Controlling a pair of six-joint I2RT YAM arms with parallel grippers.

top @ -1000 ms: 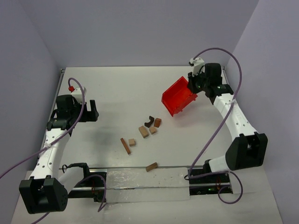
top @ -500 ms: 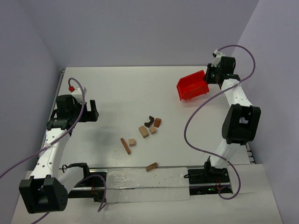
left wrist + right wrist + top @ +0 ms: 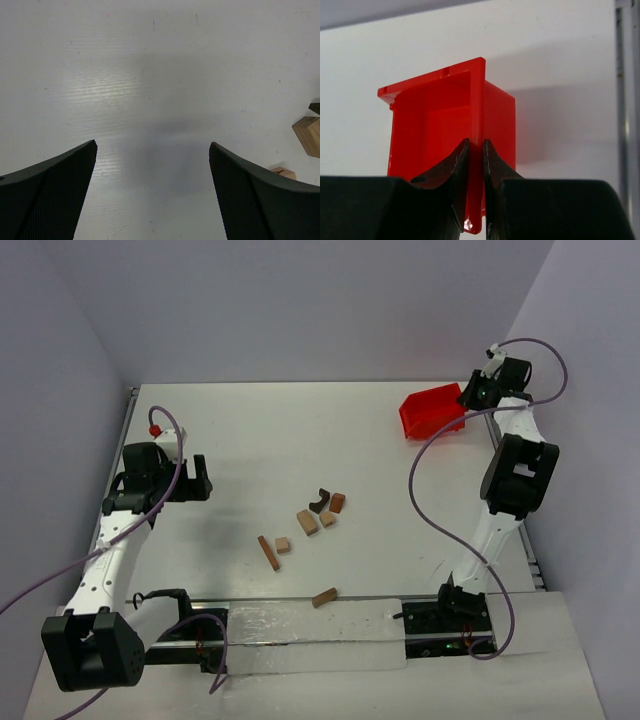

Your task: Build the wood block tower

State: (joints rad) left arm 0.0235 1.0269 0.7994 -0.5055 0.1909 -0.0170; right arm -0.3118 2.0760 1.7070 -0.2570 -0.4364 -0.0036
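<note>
Several wood blocks lie loose mid-table: a dark arch piece (image 3: 320, 500), small blocks (image 3: 307, 522) (image 3: 338, 502), a thin bar (image 3: 269, 552) with a cube (image 3: 284, 545) beside it, and one bar (image 3: 324, 597) near the front rail. No tower is in view. My left gripper (image 3: 205, 478) (image 3: 152, 145) hovers open over bare table left of the blocks, with two tan blocks (image 3: 309, 135) (image 3: 284, 173) at its right edge. My right gripper (image 3: 470, 398) (image 3: 476, 142) is shut on a wall of the red bin (image 3: 432, 412) (image 3: 435, 130) at the far right.
The red bin looks empty inside. The table's right edge rail (image 3: 626, 100) runs close beside the bin. Purple cables loop from both arms. A metal rail (image 3: 300, 625) crosses the front between the arm bases.
The right arm has carried the red bin from near the blocks out to the far right corner and levelled it. The left arm and the blocks have stayed put.
</note>
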